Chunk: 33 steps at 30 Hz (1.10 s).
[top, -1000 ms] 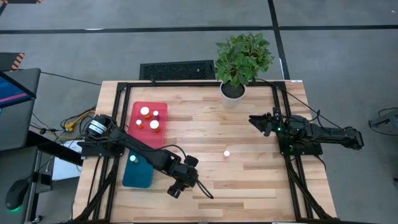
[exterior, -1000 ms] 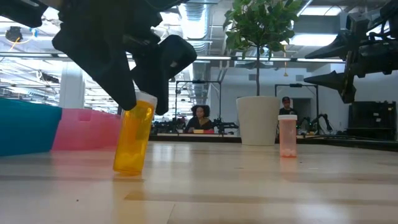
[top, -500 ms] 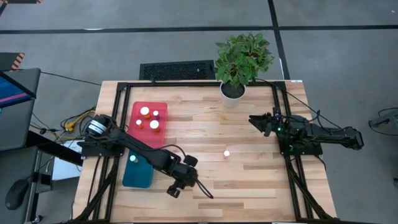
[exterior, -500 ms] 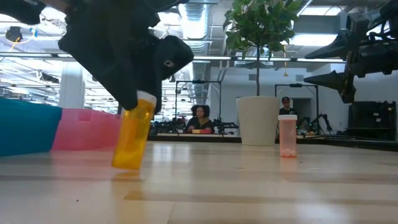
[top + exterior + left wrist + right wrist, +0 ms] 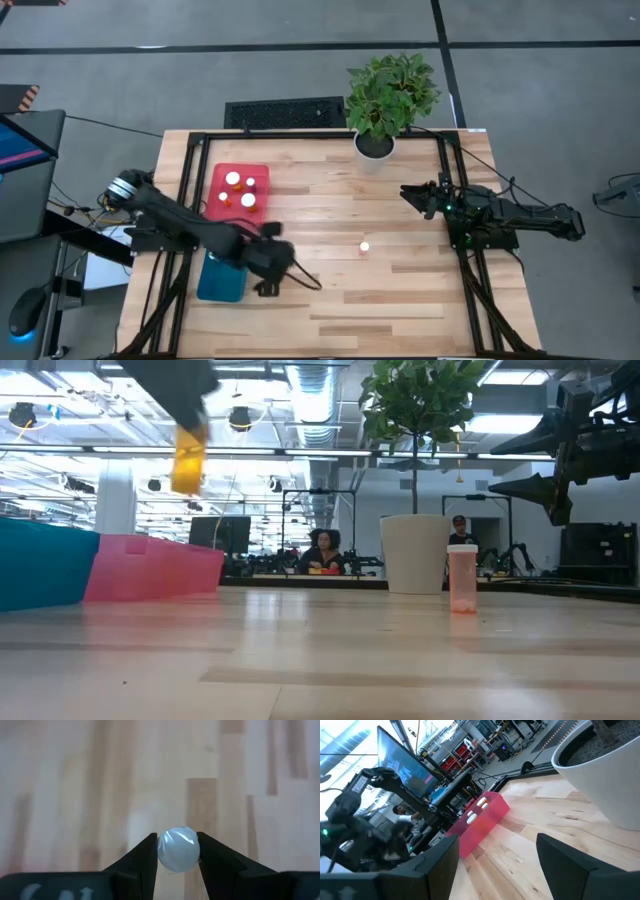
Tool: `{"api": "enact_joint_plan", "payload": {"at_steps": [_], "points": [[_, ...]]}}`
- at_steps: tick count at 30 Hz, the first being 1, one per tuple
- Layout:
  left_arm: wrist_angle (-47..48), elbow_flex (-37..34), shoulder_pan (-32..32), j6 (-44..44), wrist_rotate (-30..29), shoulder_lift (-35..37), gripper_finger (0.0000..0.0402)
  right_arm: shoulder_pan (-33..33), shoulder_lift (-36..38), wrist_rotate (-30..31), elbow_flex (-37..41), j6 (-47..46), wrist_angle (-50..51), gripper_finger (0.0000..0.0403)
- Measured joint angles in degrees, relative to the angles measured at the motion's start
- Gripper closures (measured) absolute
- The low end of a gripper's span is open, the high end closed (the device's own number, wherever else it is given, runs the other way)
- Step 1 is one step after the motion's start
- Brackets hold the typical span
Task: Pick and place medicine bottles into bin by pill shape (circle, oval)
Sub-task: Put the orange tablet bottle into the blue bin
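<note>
Filling the lower middle of the high view, the wooden table [image 5: 400,290] is carrying everything else, with a potted plant [image 5: 385,100] standing at its far edge. Two trays are sitting on its left side: a red bin [image 5: 259,175] farther back, holding several white-capped medicine bottles [image 5: 240,191], and a teal bin [image 5: 222,285] nearer the front, just beside it.

The left arm is reaching across the teal bin, and the left gripper [image 5: 268,272] is hanging at that bin's right edge, above the table. Its two fingers [image 5: 145,857] are pressing in on either side of a white cap, so they are clamped on an amber bottle [image 5: 188,458]; in the low view this bottle is hanging well clear of the tabletop, high above the trays, and slightly tilted.

The right arm is waiting at the table's right edge, its right gripper [image 5: 414,196] pointing toward the middle with the fingers standing apart and nothing between them.

One small bottle [image 5: 364,246] is standing upright alone near the table's middle, well apart from both grippers, with pink pills showing in its bottom.
</note>
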State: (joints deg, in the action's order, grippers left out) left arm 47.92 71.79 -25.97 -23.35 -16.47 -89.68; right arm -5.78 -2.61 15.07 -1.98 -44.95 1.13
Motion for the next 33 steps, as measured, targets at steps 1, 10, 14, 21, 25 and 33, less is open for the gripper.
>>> {"api": "enact_joint_plan", "payload": {"at_steps": [1,10,14,21,25,33], "points": [[2.6,0.0,-0.5,-3.8,-1.8,2.0,0.0286,0.0,0.0,0.0,0.0,0.0,0.0,0.0127],[30.0,0.0,-13.4,-45.2,-12.8,13.8,0.0285,0.0,0.0,0.0,0.0,0.0,-0.2,0.0127],[36.6,0.0,-20.8,-58.4,-12.8,14.4,0.0285,0.0,0.0,0.0,0.0,0.0,-0.2,0.0127],[40.8,-1.9,-29.9,-73.1,-12.8,12.8,0.0285,0.0,0.0,0.1,0.0,-0.1,-0.3,0.0127],[36.4,-7.1,-32.8,-78.6,-11.5,12.7,0.0285,0.0,0.0,0.1,0.0,-0.5,-0.3,0.0127],[28.1,-15.7,-35.9,-80.4,-9.5,12.7,0.0285,0.0,0.0,0.2,0.0,-1.6,-0.3,0.0127]]}}
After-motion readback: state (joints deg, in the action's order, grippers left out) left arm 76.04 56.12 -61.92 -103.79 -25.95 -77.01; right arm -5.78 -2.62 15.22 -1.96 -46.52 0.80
